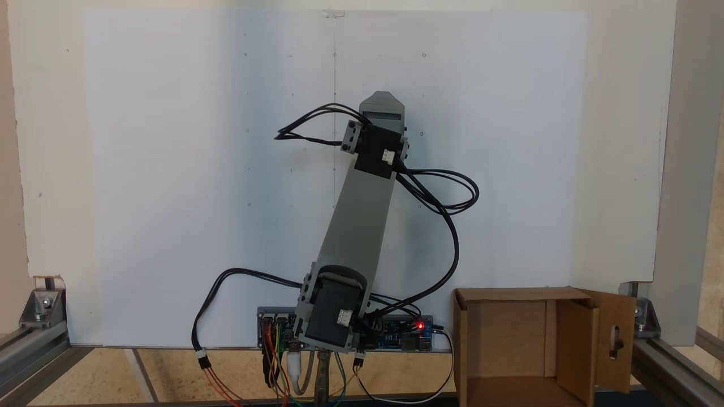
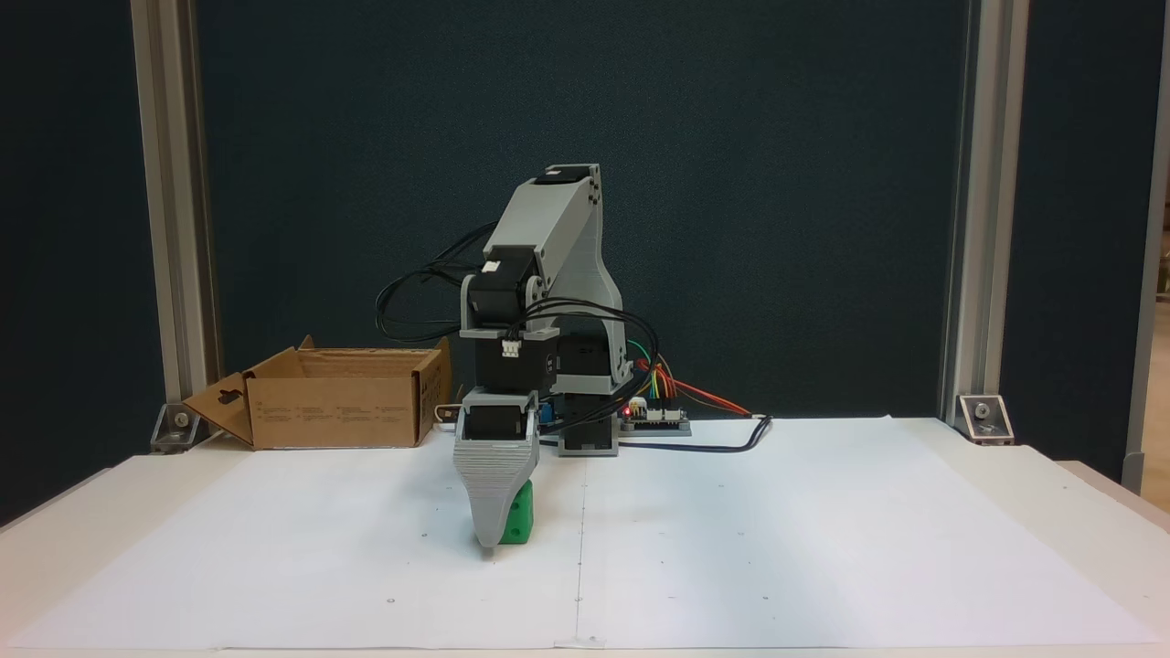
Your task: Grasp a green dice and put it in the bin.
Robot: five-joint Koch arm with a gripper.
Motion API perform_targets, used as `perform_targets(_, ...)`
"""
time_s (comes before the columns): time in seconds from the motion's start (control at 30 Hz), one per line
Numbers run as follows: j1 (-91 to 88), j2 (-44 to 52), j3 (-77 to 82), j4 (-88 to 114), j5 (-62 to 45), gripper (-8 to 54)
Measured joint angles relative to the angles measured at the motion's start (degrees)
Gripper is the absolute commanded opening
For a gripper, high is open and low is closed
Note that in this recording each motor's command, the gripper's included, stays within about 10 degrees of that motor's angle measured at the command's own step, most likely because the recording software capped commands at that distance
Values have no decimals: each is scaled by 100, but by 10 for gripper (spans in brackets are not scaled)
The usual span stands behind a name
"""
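Writing: small dark print is running in columns along the bin's (image 2: 334, 400) front wall in a fixed view, too small for me to read.

Fixed view from the front: my gripper (image 2: 492, 539) is pointing down with its tip touching the white paper sheet (image 2: 777, 548). The green dice (image 2: 519, 523) is sitting on the sheet, partly hidden behind my grey jaw, touching it. My jaws are lining up one behind the other, so I cannot tell whether they are apart or clamped. The bin is standing at the left rear, beside my base, its keyhole flap (image 2: 219, 402) folding outward. Open sheet is lying wide on both sides of the dice.

Fixed view from above: my arm (image 1: 362, 226) is stretching up the sheet (image 1: 169, 169) from the circuit board (image 1: 396, 333), where a red light is glowing. The bin (image 1: 509, 339) is showing its bare inside at lower right, keyhole flap (image 1: 613, 339) to the right. Here my arm is covering the dice's spot.
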Motion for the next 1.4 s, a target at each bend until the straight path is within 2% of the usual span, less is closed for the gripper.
perform_targets(0.1,18,0,0,0,0,388)
perform_targets(0.23,44,0,0,0,0,388)
perform_targets(0.27,53,0,0,0,0,370)
perform_targets(0.5,79,0,0,0,0,121)
perform_targets(0.77,79,18,-9,79,0,114)
perform_targets(0.87,70,158,-308,888,0,114)
perform_targets(1.2,-220,2030,-1916,3858,563,114)
perform_targets(1.3,-264,2602,-2013,4192,668,114)
perform_targets(1.4,44,2725,-2013,4210,686,114)
